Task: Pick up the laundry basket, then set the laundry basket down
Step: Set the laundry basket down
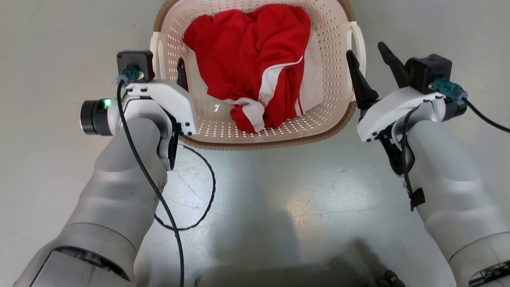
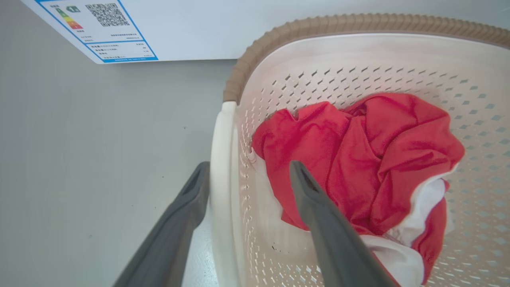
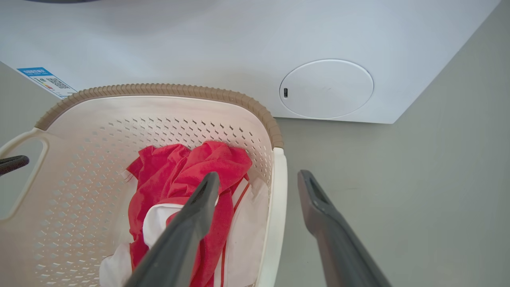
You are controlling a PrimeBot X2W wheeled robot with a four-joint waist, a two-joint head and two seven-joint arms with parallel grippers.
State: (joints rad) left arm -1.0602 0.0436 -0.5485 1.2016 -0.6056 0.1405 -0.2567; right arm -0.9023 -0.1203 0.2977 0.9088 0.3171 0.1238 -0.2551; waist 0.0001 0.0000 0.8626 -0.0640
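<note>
The laundry basket [image 1: 271, 141], cream with perforated walls and a brown woven-look rim, stands on the grey floor just ahead of me. A crumpled red and white garment [image 1: 247, 52] lies inside it. My left gripper [image 1: 169, 69] is open around the basket's left white handle [image 2: 221, 167], one finger outside the wall and one inside. My right gripper [image 1: 366, 51] is open in the same way around the right handle [image 3: 279, 191]. In the wrist views the left gripper [image 2: 249, 165] and the right gripper [image 3: 259, 175] show clear gaps beside the handles.
A white washer [image 3: 239, 40] with a round flap [image 3: 326, 88] and an energy label [image 2: 107, 32] stands directly behind the basket. Grey floor [image 1: 279, 199] lies on both sides and in front. A black cable [image 1: 211, 187] loops beside my left forearm.
</note>
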